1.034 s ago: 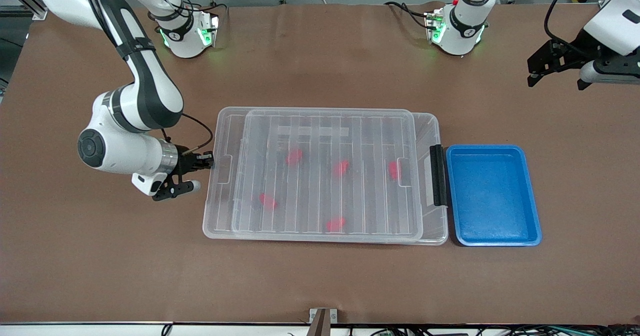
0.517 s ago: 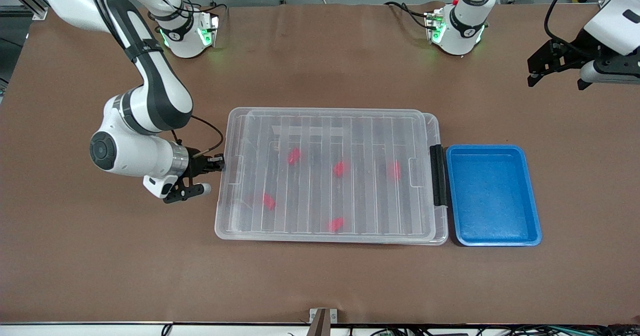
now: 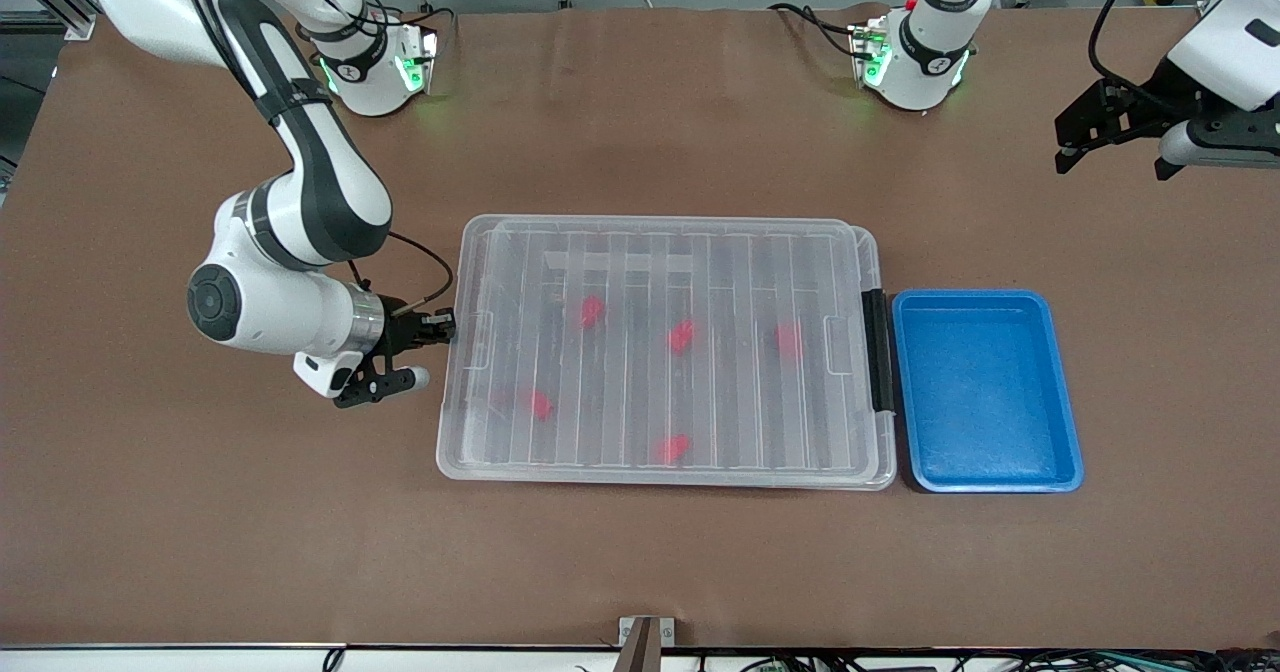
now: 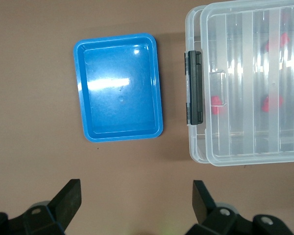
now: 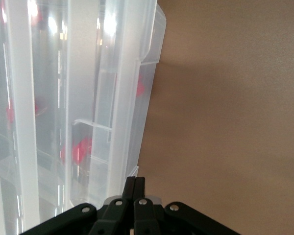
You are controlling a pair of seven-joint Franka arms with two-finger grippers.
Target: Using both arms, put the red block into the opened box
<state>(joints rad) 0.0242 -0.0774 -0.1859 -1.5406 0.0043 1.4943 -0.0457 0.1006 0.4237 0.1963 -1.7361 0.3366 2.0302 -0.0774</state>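
The clear box [image 3: 884,457] lies mid-table with its ribbed clear lid [image 3: 660,252] lying square over it. Several red blocks [image 3: 682,335] show through the lid inside the box. My right gripper [image 3: 445,327] is shut with nothing between its fingers, its tips against the lid's short edge at the right arm's end. In the right wrist view the shut right gripper [image 5: 135,182] meets that edge of the lid [image 5: 130,98], with a red block [image 5: 78,152] visible through the plastic. My left gripper [image 3: 1113,162] waits open, high over the left arm's end of the table, and the left wrist view shows the left gripper [image 4: 135,191] with nothing in it.
A blue tray [image 3: 905,392] stands beside the box at the left arm's end, next to the box's black clip [image 3: 876,350]. The left wrist view looks down on the blue tray [image 4: 118,83] and the black clip [image 4: 194,88]. Both arm bases stand along the table edge farthest from the front camera.
The lid has slid toward the left arm's end until it lines up over the box. My right gripper moved along with it, staying shut. The left arm has not moved.
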